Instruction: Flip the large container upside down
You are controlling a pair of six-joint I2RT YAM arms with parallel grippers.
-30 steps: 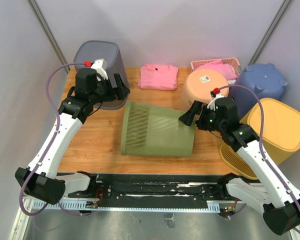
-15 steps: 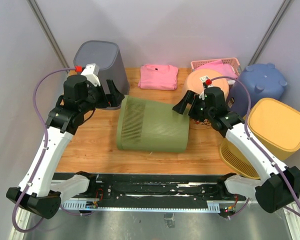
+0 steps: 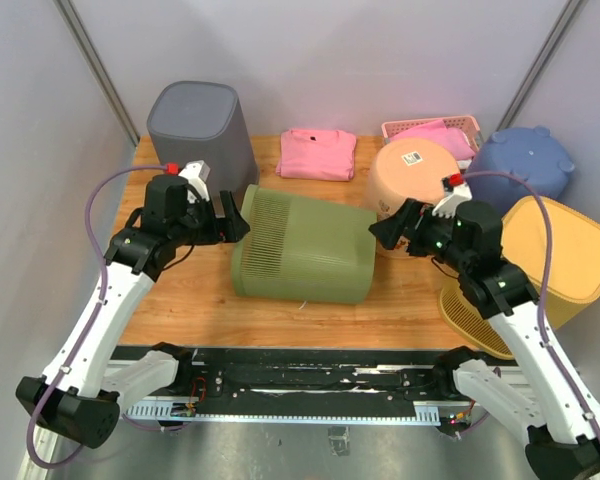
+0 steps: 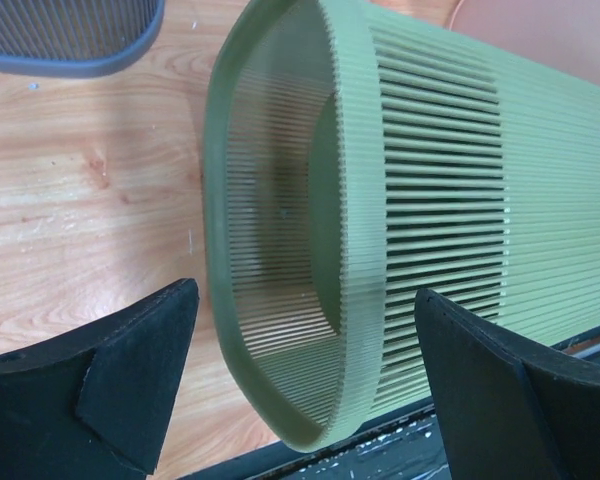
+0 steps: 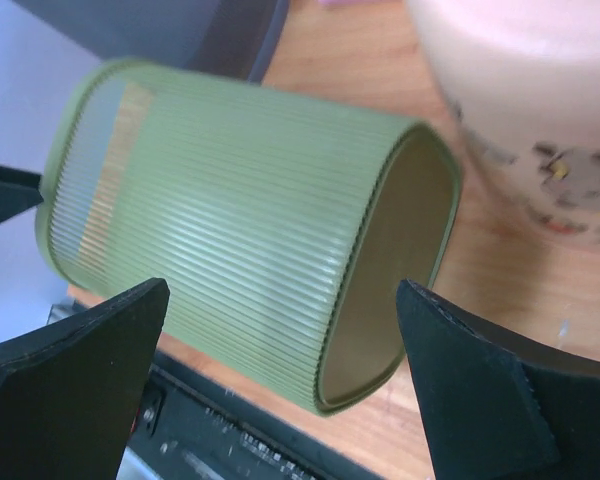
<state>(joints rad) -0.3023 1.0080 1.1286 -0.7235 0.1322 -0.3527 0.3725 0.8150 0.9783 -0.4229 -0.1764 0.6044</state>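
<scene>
The large container is a green ribbed basket (image 3: 305,250) lying on its side across the middle of the wooden table. Its open mouth (image 4: 280,260) faces left and its closed base (image 5: 390,270) faces right. My left gripper (image 3: 230,225) is open at the mouth end, fingers spread on either side of the rim, touching nothing. My right gripper (image 3: 388,230) is open at the base end, a little off the basket. Both grippers are empty.
A grey bin (image 3: 200,130) stands upside down at the back left. A peach tub (image 3: 415,175), a blue tub (image 3: 520,170) and a yellow bin crowd the right. Folded pink cloth (image 3: 318,155) lies at the back.
The basket has shifted left and slightly back. My left gripper dropped from near the grey bin to the basket's mouth. My right gripper swung left, then drew back right of the base.
</scene>
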